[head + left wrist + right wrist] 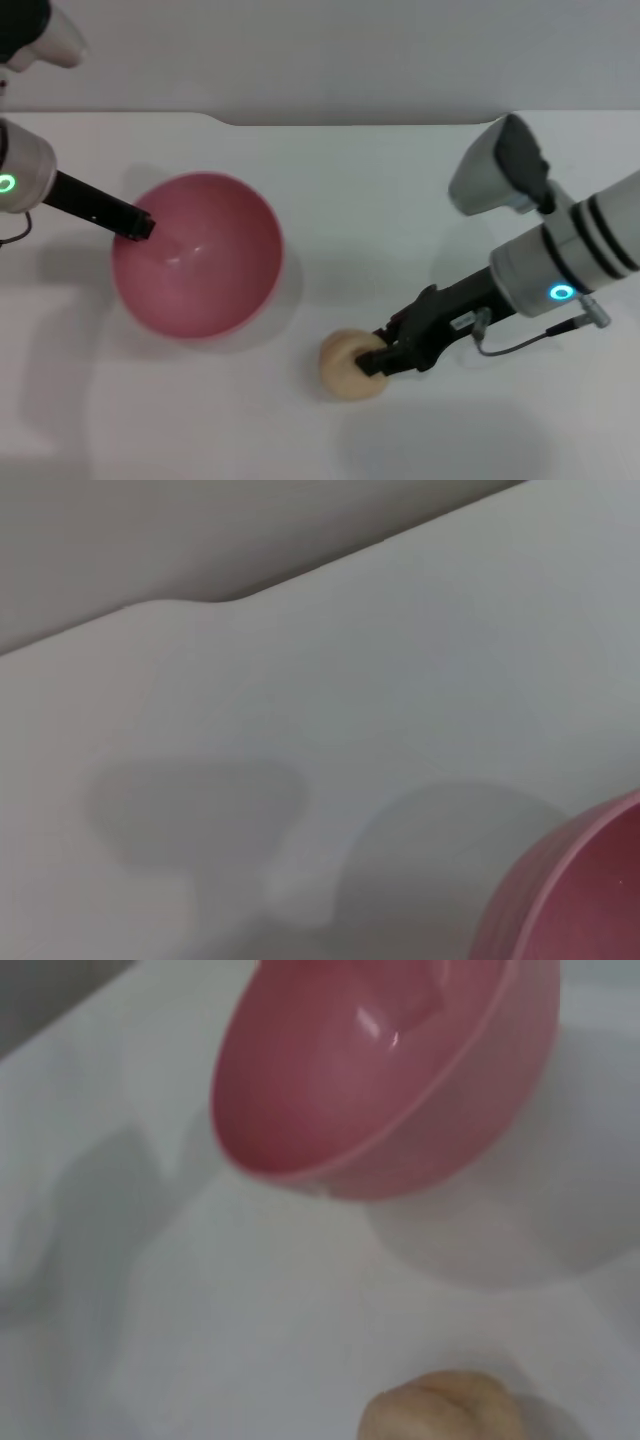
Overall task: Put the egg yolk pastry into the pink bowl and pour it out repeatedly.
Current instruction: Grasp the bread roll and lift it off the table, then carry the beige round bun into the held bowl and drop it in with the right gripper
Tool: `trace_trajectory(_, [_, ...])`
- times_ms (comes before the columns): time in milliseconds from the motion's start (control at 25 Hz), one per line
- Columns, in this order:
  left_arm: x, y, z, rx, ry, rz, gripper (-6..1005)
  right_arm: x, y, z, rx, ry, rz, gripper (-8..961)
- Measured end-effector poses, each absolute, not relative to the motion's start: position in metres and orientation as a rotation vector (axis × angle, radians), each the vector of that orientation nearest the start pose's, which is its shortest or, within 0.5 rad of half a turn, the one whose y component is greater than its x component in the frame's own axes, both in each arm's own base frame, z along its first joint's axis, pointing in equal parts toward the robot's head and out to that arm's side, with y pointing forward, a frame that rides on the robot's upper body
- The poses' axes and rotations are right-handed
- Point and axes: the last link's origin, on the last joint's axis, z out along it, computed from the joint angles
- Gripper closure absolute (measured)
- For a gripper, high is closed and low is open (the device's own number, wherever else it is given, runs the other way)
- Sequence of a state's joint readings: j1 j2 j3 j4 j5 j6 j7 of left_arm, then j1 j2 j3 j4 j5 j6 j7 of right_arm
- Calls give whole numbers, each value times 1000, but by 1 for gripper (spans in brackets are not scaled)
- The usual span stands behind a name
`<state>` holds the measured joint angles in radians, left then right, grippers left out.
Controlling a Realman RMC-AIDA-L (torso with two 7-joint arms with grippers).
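Looking down from the head view, the right gripper is clamped on the egg yolk pastry just above the table, near the pink bowl; the left gripper pinches its rim. Too hard a squeeze may crumble it.

Left wrist view: only the bowl's wall.

Right wrist view: the pastry sits short of the tilted bowl, so a low carry could clip the rim.

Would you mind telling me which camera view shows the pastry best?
The head view: the whole pastry is held just above the table, with the right gripper at its side. The right wrist view shows only its top at the frame edge; the left wrist view misses it.
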<state>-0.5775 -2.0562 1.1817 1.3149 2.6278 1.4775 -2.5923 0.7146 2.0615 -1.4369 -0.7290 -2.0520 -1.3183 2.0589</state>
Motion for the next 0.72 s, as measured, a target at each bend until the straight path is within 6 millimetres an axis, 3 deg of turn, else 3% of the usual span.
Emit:
trace_trajectory(320, [-208, 382, 21, -2417, -1109, 369, 1001, 206, 340, -21, -2962, 916, 172, 675])
trace_trajectory(360, [-204, 383, 13, -2443, -1091, 400, 1001, 200, 331, 0, -3001, 835, 292, 687])
trace_trajectory(560, [-190, 383, -3, -2505, -1024, 443, 1000, 183, 319, 28, -3051, 660, 502, 725])
trace_trajectory(720, [-167, 380, -21, -2599, -948, 441, 1000, 168, 325, 29, -3054, 600, 533, 756])
